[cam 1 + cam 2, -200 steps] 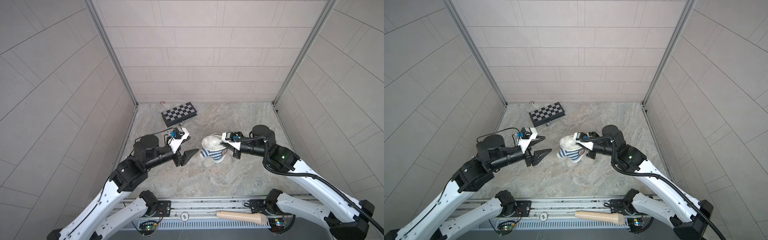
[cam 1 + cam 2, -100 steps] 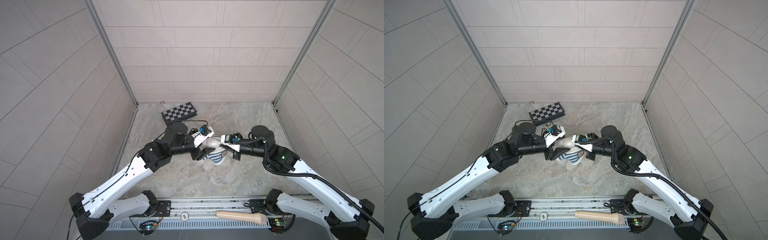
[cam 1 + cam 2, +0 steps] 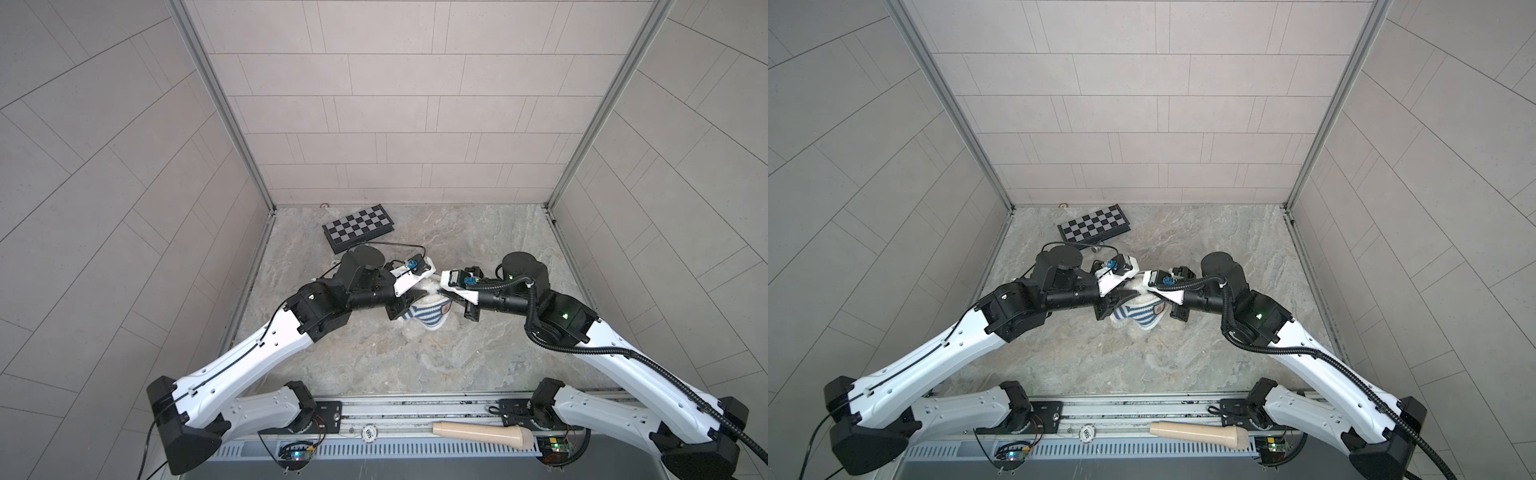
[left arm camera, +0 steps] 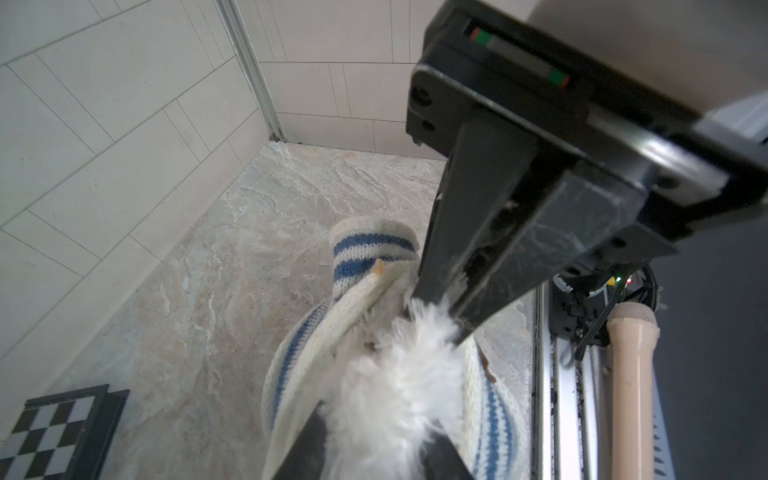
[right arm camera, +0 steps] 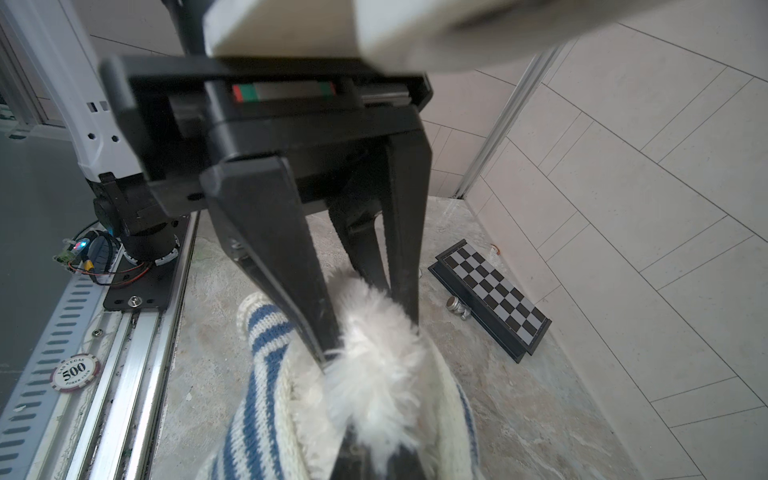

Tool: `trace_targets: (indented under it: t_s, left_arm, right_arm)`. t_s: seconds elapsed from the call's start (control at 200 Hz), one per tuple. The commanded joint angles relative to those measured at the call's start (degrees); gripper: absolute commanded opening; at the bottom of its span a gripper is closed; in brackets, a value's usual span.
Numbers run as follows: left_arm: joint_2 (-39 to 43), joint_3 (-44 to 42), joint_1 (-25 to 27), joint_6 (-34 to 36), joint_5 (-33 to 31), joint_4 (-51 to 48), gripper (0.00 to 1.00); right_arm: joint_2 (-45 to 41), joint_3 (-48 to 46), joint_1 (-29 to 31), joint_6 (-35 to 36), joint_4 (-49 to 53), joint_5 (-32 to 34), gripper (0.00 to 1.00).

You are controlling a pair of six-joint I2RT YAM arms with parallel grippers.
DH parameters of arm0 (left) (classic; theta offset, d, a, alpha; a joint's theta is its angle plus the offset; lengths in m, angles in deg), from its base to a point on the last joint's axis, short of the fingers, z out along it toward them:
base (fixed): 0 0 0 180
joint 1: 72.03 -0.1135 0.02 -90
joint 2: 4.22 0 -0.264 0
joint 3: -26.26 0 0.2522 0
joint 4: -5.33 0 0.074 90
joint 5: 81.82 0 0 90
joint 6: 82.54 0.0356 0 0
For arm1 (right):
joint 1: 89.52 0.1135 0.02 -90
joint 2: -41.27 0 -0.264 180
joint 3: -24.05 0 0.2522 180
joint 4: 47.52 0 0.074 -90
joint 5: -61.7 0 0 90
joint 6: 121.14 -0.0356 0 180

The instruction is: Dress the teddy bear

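Note:
The teddy bear (image 3: 430, 288) (image 3: 1139, 289) lies mid-floor, only a tuft of white fur showing out of the blue-and-white striped shirt (image 3: 428, 319) (image 3: 1137, 316) bunched around it. My left gripper (image 3: 410, 302) (image 4: 374, 451) comes in from the left, its jaws shut on the bear's fur (image 4: 390, 382) at the shirt's opening. From the right, my right gripper (image 3: 452, 296) (image 5: 374, 457) is shut on the same tuft (image 5: 374, 374). The two grippers' tips nearly meet. Head, eyes and limbs are hidden.
A folded chessboard (image 3: 359, 226) (image 3: 1094, 224) lies at the back left, a small metal piece (image 5: 455, 306) beside it. A beige handle-shaped object (image 3: 482, 432) and a poker chip (image 5: 76, 371) rest on the front rail. Tiled walls close in on three sides.
My left arm swung in from the left to the bear and its wide jaws closed onto the fur. The right gripper stayed put, shut on the bear.

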Motion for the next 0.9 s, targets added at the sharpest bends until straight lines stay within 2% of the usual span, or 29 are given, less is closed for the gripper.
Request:
trace_targets:
  t_s: [0.0, 0.12, 0.165, 0.335, 0.441, 0.586, 0.771, 0.831, 0.896]
  left_arm:
    - [0.36, -1.60, 0.78, 0.95, -3.43, 1.67, 0.17]
    - [3.14, -4.48, 0.86, 0.42, -7.03, 5.66, 0.01]
    - [4.32, -5.49, 0.80, 0.42, -8.45, 7.20, 0.00]
    - [6.46, -7.32, 0.82, 1.21, -10.52, 10.60, 0.00]
    - [7.18, -8.30, 0.85, 1.30, -11.02, 12.64, 0.00]
    - [8.22, -9.69, 0.81, 0.66, -11.23, 14.53, 0.00]
    - [10.15, -11.88, 0.85, -0.32, -11.61, 15.61, 0.00]
    - [10.72, -12.51, 0.80, -0.52, -11.75, 15.81, 0.00]
    - [11.09, -13.01, 0.81, -0.67, -11.71, 15.79, 0.00]
  right_arm:
    - [-1.71, -0.54, 1.11, -0.27, -4.83, -0.33, 0.00]
    - [-2.17, -1.26, 1.85, -1.57, -5.90, 1.50, 0.00]
    - [-2.64, -1.89, 2.03, -2.79, -6.86, 2.00, 0.02]
    - [-6.82, -6.62, 1.95, -11.45, -11.32, 6.31, 0.39]
    - [-8.80, -8.14, 1.00, -19.04, -11.44, 9.63, 0.50]
    - [-11.22, -11.79, -3.67, -30.60, -12.67, 9.74, 0.51]
    - [-12.49, -14.91, -14.96, -48.29, -13.50, 4.58, 0.49]
    - [-11.75, -15.22, -17.44, -51.69, -13.54, 1.59, 0.48]
    - [-10.44, -15.06, -17.57, -54.07, -13.52, -0.24, 0.47]
